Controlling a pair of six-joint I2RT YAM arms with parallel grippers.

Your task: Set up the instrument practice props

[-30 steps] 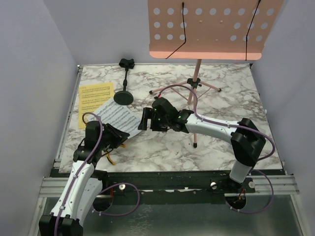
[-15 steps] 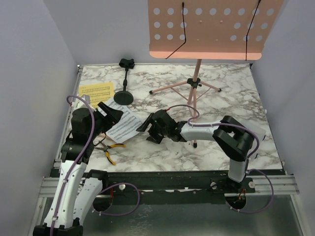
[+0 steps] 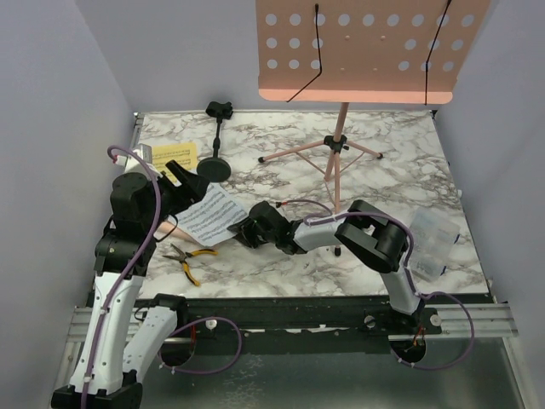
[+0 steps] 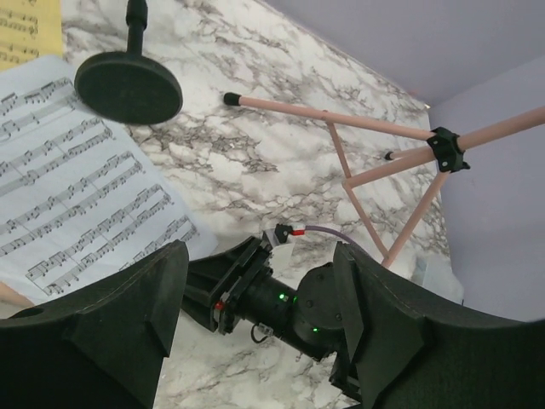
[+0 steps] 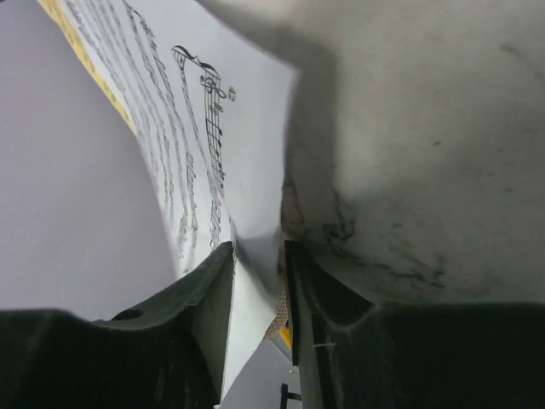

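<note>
The white sheet-music page (image 3: 209, 213) lies at the table's left, and my right gripper (image 3: 245, 230) is low at its right corner. In the right wrist view the jaws of my right gripper (image 5: 258, 256) have narrowed onto the page (image 5: 196, 102), which buckles between them. My left gripper (image 3: 183, 183) hangs open above the page's left side, holding nothing (image 4: 260, 256). The yellow page (image 3: 174, 153) lies behind, next to the black mic stand (image 3: 213, 168). The pink music-stand desk (image 3: 366, 51) stands on its tripod pole (image 3: 341, 145). A beige tip of a rod-shaped object (image 4: 7, 295) shows by the page's edge.
Yellow-handled pliers (image 3: 192, 256) lie near the front left edge, just below the white page. A clear plastic box (image 3: 430, 243) sits at the right beside the right arm's elbow. The tripod legs (image 4: 366, 119) spread over the back middle of the marble top.
My left gripper opened and rose back to the left, off the page. My right gripper dropped leftward to the page's right corner and narrowed its jaws onto it.
</note>
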